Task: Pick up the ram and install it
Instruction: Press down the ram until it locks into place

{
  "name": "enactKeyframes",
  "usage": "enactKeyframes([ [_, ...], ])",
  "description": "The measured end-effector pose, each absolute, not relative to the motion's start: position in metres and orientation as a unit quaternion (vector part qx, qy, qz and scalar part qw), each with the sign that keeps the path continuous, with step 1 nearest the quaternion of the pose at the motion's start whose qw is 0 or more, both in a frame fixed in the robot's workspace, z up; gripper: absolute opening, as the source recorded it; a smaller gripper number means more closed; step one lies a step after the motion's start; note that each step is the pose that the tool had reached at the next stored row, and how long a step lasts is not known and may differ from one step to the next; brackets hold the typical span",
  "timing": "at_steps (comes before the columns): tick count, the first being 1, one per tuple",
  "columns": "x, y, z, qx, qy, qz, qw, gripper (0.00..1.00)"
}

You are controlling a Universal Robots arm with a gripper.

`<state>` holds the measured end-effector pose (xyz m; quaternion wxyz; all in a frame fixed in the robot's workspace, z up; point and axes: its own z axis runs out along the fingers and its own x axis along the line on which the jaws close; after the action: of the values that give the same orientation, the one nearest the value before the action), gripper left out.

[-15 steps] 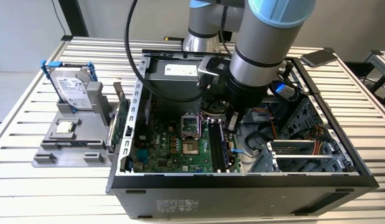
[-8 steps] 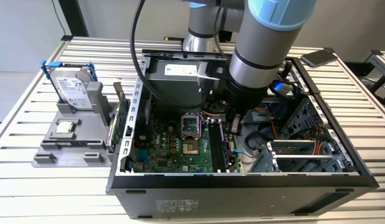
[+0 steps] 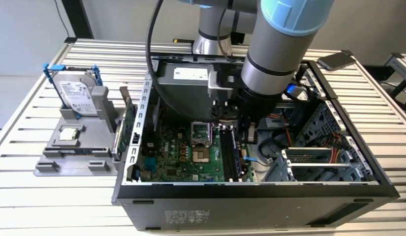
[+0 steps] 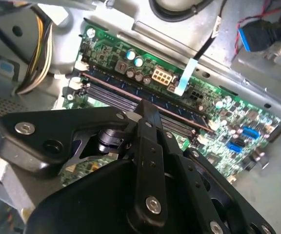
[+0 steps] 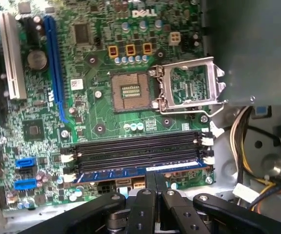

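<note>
My gripper [image 3: 246, 129] reaches down into the open computer case [image 3: 255, 189], over the memory slots [image 3: 232, 156] of the green motherboard [image 3: 183, 157]. In the first wrist view the ram [image 5: 106, 174] stands on edge as a thin bluish strip in the slot nearest me, beside the empty black slots [image 5: 135, 146]. The gripper [image 5: 155, 178] is shut over the ram's middle, its two black fingers pressed close together. In the second wrist view the ram [image 4: 179, 113] runs slantwise along the slots, and the gripper [image 4: 148, 109] meets its edge.
The open CPU socket [image 5: 130, 90] with its raised metal frame [image 5: 189, 87] lies just beyond the slots. Cable bundles [image 5: 243, 141] and a drive cage [image 3: 321, 162] crowd one end of the slots. Outside the case a grey fixture [image 3: 75, 157] holds a hard drive [image 3: 78, 96] and a green card [image 3: 128, 129].
</note>
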<state>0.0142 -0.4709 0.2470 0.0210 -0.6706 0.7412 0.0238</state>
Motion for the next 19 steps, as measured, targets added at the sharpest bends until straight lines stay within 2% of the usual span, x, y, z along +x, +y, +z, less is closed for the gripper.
enactKeyframes([
  [19,0.014,-0.472,0.234,-0.696,0.717,0.024,0.021,0.0],
])
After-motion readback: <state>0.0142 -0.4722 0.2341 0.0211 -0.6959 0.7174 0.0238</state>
